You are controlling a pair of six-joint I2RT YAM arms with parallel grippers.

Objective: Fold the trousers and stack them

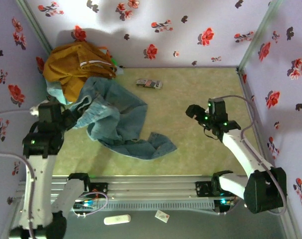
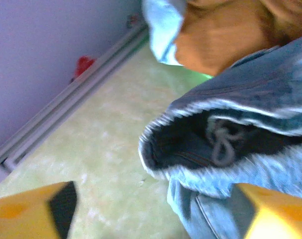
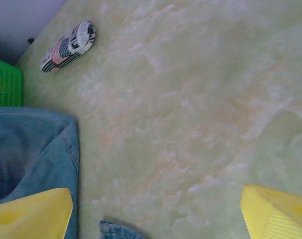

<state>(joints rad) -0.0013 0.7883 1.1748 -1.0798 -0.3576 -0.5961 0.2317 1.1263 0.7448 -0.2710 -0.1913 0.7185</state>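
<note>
Clearly, trousers (image 1: 116,119) waistband just ahead of released left pincer (image 2: 153,201); right pincer (image 3: 156,199) released.

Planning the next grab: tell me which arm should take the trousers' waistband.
Left. Its open jaws sit right at the trousers' drawstring waistband. The right jaws, also open, hang over bare table, beside a trouser leg.
</note>
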